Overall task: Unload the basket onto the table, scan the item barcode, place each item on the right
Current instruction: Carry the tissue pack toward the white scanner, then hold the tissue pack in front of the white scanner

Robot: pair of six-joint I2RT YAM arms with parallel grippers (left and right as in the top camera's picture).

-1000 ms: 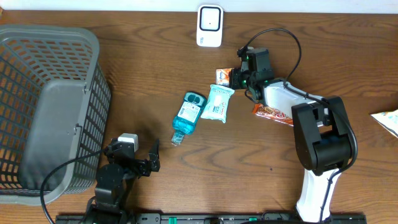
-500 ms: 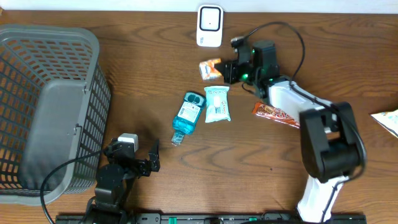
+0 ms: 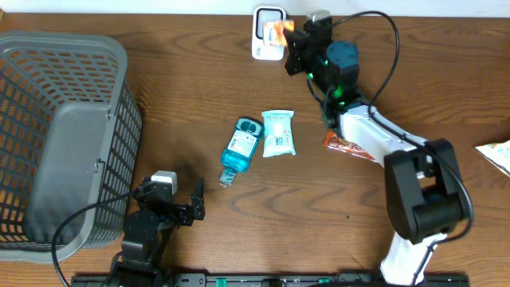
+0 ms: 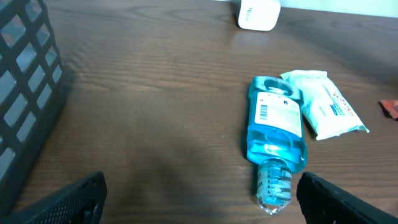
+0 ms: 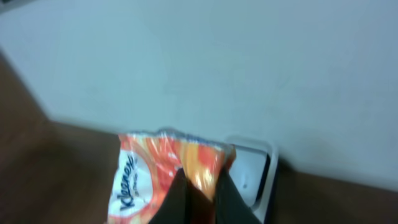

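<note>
In my right gripper (image 3: 290, 40) hangs an orange Kleenex tissue pack (image 3: 275, 32), the jaws shut on its edge and the pack lifted off the table right in front of the white barcode scanner (image 3: 266, 49) at the table's far edge. The right wrist view shows the pack (image 5: 149, 171) pinched between the dark fingers (image 5: 230, 199), with the scanner (image 5: 254, 177) just behind it. The right gripper (image 5: 200, 194) hides part of the pack. My left gripper (image 3: 182, 190) rests open near the front edge, its jaws wide apart and empty (image 4: 199, 208).
A blue mouthwash bottle (image 3: 241, 145) and a white wipes pack (image 3: 278, 133) lie mid-table. An orange snack bar (image 3: 351, 146) lies under the right arm. A grey basket (image 3: 64, 135) fills the left side. Another packet (image 3: 498, 155) pokes in at the right edge.
The right gripper has lifted the orange pack from beside the wipes and carried it up and back to the scanner. The wipes pack has shifted slightly. The left arm has not moved.
</note>
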